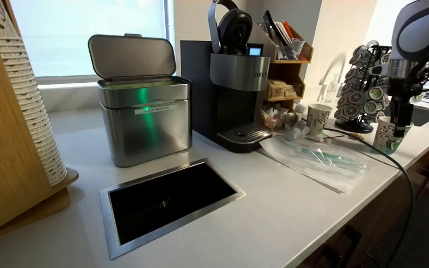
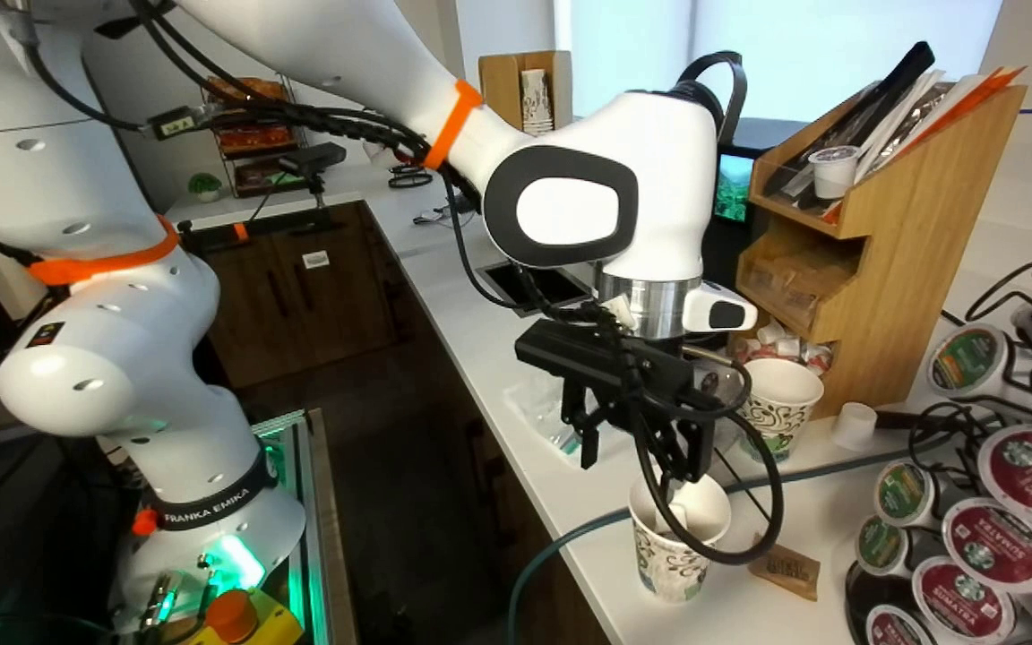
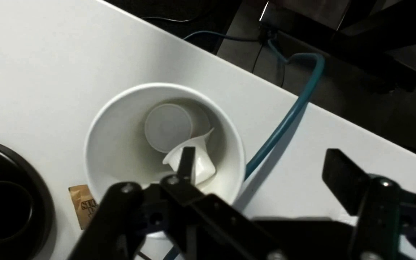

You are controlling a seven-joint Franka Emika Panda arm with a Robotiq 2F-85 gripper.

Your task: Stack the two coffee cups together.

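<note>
The near coffee cup (image 1: 382, 134) stands upright by the counter's front edge; it also shows in an exterior view (image 2: 671, 573) and from above in the wrist view (image 3: 116, 144). Small white containers (image 3: 197, 164) lie inside it. The far coffee cup (image 1: 317, 121) stands upright by the wooden organizer, also in an exterior view (image 2: 780, 408); it is out of the wrist view. My gripper (image 3: 262, 162) is open and empty, fingers wide apart. In the wrist view one finger overlaps the near cup's opening and the other is off to its side. I cannot tell whether it touches the cup.
A dark cable (image 3: 284, 126) runs past the near cup. A pod rack (image 1: 363, 89) and a brown packet (image 2: 785, 569) are close by. A plastic bag (image 1: 333, 158) lies on a napkin. The coffee maker (image 1: 240, 74) and wooden organizer (image 2: 937, 242) stand behind the far cup.
</note>
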